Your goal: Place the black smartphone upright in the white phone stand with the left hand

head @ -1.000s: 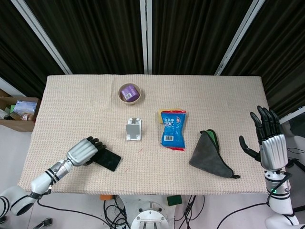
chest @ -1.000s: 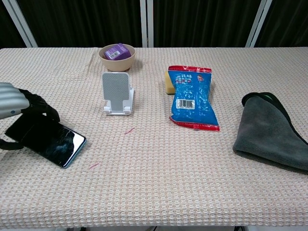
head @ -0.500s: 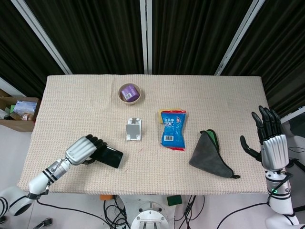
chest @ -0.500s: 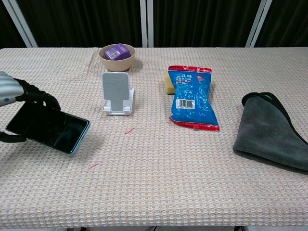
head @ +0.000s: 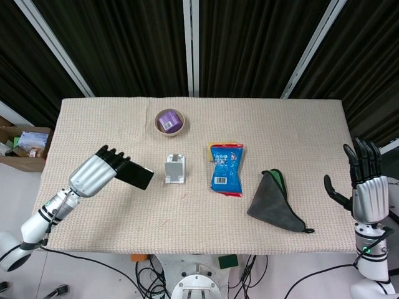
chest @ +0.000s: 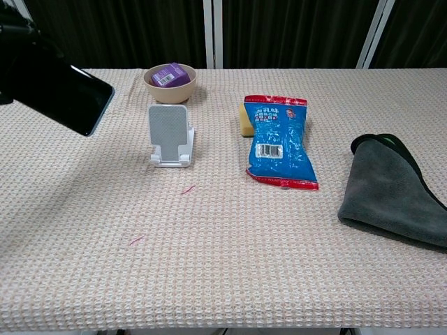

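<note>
Two hands show, and only the left hand (head: 95, 173) is at work; its fingers (head: 114, 153) are wrapped over one end of the black smartphone (head: 134, 177), which it holds clear of the bench (head: 299, 131), tilted, the free end pointing toward the white phone stand (head: 175, 169); the phone hangs just left of the stand and apart from it; the step in hand looks like the carry from pick-up to the stand; the next move would call for turning the phone upright, bringing it over the stand's front lip and lowering its bottom edge into the ledge so that the back leans on the plate; the stand is light and could slide if nudged; the right hand (head: 369, 187) hangs off the bench's right edge, fingers spread, holding nothing; a beige bowl (head: 169, 121) behind the stand holds a purple packet (head: 168, 119) with a white label; the stand itself holds nothing yet.
</note>
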Controlling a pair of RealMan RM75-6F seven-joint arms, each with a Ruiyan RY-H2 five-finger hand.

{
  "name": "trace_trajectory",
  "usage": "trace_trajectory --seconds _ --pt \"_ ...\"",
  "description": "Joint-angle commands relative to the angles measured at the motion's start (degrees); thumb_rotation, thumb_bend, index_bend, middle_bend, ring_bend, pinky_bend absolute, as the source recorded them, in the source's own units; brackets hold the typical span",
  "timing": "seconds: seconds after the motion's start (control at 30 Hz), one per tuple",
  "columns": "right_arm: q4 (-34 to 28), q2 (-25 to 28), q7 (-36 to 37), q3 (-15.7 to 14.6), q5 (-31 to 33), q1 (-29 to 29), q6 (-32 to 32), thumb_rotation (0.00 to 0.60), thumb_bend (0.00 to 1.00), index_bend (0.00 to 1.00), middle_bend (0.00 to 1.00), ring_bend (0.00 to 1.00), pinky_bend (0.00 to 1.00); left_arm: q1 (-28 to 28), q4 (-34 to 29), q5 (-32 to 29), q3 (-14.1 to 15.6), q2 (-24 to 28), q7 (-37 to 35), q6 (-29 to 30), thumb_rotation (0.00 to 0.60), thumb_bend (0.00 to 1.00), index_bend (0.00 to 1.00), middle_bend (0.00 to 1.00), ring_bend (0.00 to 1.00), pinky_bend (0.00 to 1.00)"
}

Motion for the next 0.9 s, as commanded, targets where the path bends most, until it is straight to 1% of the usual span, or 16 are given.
trace_trajectory --seconds 0.03,0.13,0.37,0.5,0.7,0.8,0.9 --pt "-0.12 0.22 0.23 0.57 0.56 -0.27 0.58 0.600 0.42 0.00 0.00 0.00 0.00 -4.64 -4.22 6.28 -2.14 3.79 10.56 -2.54 0.600 0.39 0.62 0.69 0.60 0.62" --pt "-0.05 0.26 1.08 1.09 1.53 -0.68 1.06 0.600 0.43 0.00 0.00 0.00 0.00 -7.90 -5.71 9.36 -3.05 4.16 15.37 -5.94 0.600 0.40 0.62 0.69 0.60 0.62" --pt "1.40 -0.44 3.60 1.41 3.23 -1.75 1.85 0.600 0.43 0.00 0.00 0.00 0.00 -14.61 -4.03 11.47 -5.30 1.50 24.30 -16.02 0.600 0.42 0.63 0.69 0.60 0.62" --pt "2.46 -0.75 5.05 1.83 4.38 -2.17 1.93 0.600 0.43 0.00 0.00 0.00 0.00 -16.96 -4.02 11.64 -6.81 0.07 28.72 -18.99 0.600 0.43 0.64 0.70 0.60 0.62" --pt "3.44 -0.99 6.23 2.14 5.06 -2.31 1.73 0.600 0.43 0.00 0.00 0.00 0.00 -20.29 -6.66 13.04 -7.39 0.15 33.39 -23.94 0.600 0.43 0.67 0.70 0.60 0.62" --pt "3.78 -1.18 6.63 2.26 5.21 -2.26 1.62 0.600 0.43 0.00 0.00 0.00 0.00 -21.91 -7.33 14.16 -7.50 -0.24 35.71 -26.08 0.600 0.44 0.67 0.70 0.60 0.62" --pt "4.04 -1.35 7.00 2.28 5.36 -2.29 1.50 0.600 0.43 0.00 0.00 0.00 0.00 -22.87 -7.41 13.83 -8.05 -1.20 37.41 -27.85 0.600 0.43 0.67 0.70 0.60 0.61"
